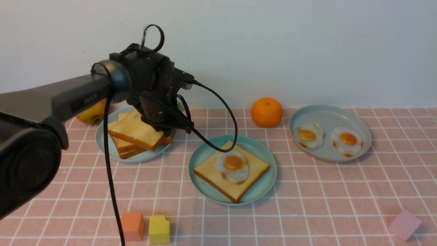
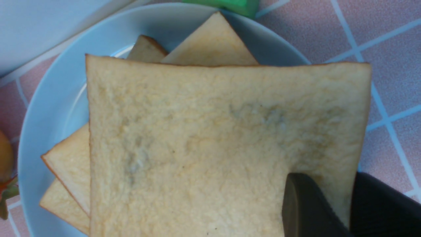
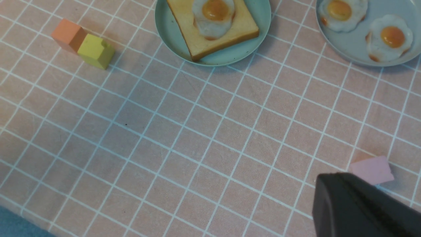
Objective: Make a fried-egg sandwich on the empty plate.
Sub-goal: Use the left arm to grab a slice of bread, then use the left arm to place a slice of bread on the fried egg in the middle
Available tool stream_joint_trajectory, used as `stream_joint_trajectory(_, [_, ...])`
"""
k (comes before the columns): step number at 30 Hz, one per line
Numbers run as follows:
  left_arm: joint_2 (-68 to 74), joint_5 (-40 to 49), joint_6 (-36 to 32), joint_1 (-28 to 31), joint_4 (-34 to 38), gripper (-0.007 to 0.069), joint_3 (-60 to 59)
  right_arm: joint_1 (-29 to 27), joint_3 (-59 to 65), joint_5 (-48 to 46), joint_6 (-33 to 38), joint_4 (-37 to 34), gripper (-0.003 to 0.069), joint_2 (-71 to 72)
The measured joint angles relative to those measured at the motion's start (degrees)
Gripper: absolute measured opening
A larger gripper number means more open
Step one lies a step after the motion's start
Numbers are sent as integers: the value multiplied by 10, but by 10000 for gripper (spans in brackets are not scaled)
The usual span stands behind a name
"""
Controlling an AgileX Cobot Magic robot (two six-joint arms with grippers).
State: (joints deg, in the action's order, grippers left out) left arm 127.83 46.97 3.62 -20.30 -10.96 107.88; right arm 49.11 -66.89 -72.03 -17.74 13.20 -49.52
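The mint-green plate [image 1: 264,186] [image 3: 263,36] sits mid-table and holds one toast slice [image 1: 208,171] with a fried egg [image 1: 233,165] on top. To its left a pale blue plate [image 1: 101,145] [image 2: 42,115] carries a stack of plain toast. My left gripper [image 1: 167,128] [image 2: 329,184] is down at the stack's near right corner. It is closing on the edge of the top toast slice [image 1: 136,131] [image 2: 197,148], one finger on its face and one outside its edge. My right gripper [image 3: 324,189] hovers shut and empty over the cloth; it does not show in the front view.
A grey plate [image 1: 327,118] at the right holds two more fried eggs. An orange [image 1: 267,112] sits near the wall, and another fruit [image 1: 90,114] lies behind the left arm. Orange [image 1: 132,226], yellow [image 1: 159,229] and pink [image 1: 404,224] blocks lie along the front.
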Motion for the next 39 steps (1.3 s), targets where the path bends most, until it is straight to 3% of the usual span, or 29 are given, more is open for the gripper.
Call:
stream_joint_trajectory(3, [-11, 0, 0, 0, 8, 181, 0, 0, 0, 0, 4, 0, 20, 1])
stream_joint_trajectory(7, [-54, 3, 0, 0, 22, 74, 0, 0, 0, 0, 13, 1, 22, 13])
stream_joint_trajectory(22, [-107, 64, 0, -11, 32, 73, -1, 0, 0, 0, 14, 5, 24, 107])
stream_joint_trajectory(25, [-117, 72, 0, -40, 32, 73, -1, 0, 0, 0, 14, 7, 24, 118])
stream_joint_trajectory(33, [-82, 72, -10, -213, 40, 73, 0, 0, 2, 0, 14, 7, 24, 144])
stream_joint_trajectory(39, [-39, 58, -10, -244, 3, 73, 0, 0, 2, 0, 14, 4, 24, 155])
